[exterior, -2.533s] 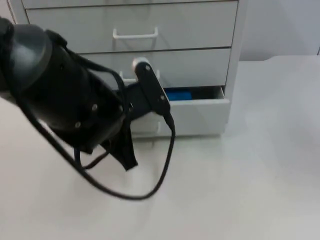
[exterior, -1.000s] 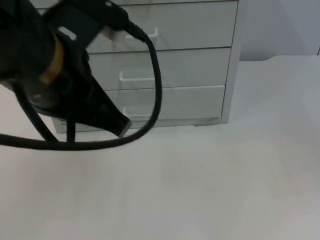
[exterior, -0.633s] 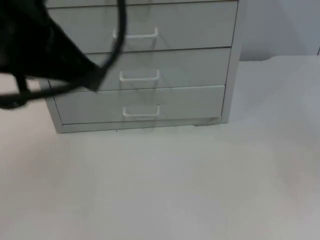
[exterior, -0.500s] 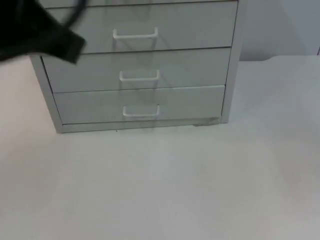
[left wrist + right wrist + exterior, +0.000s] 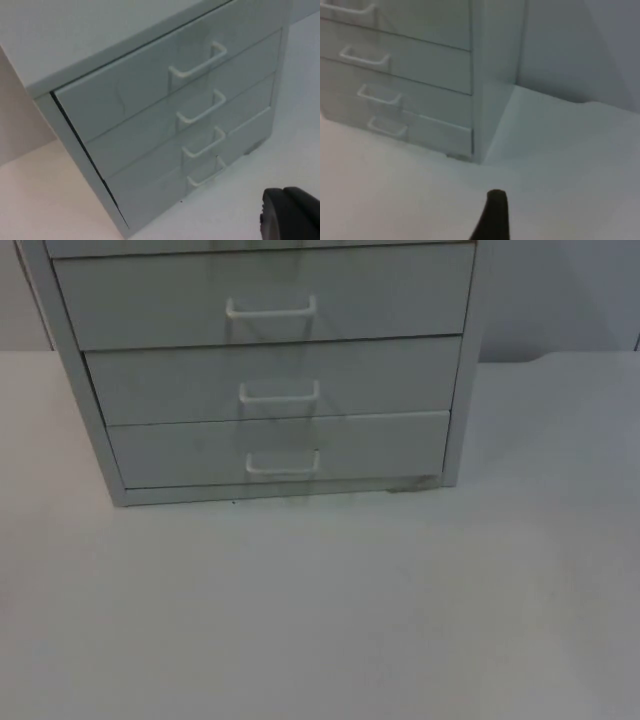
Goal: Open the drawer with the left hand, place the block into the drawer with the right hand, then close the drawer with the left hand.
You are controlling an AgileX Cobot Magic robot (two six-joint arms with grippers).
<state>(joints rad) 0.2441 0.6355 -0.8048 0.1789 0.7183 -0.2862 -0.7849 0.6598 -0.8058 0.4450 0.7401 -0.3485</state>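
Observation:
The grey drawer cabinet (image 5: 270, 370) stands at the back of the table with every drawer front flush. Its bottom drawer (image 5: 190, 452) is shut, and its white handle (image 5: 283, 462) is free. In the left wrist view the cabinet (image 5: 150, 115) is seen at an angle from a distance, with my left gripper (image 5: 290, 216) well back from the bottom drawer (image 5: 247, 132) and above the table. The right wrist view has the cabinet's right corner (image 5: 490, 90) ahead, and my right gripper (image 5: 492, 216) hangs over bare table in front of it, apart from the bottom drawer (image 5: 427, 134).
The white table top (image 5: 330, 610) spreads out in front of the cabinet. The grey partition wall (image 5: 560, 290) rises behind the cabinet on the right.
The bottom drawer, open earlier with a blue block inside, is now shut. My left arm has pulled away up and to the left, out of the top view.

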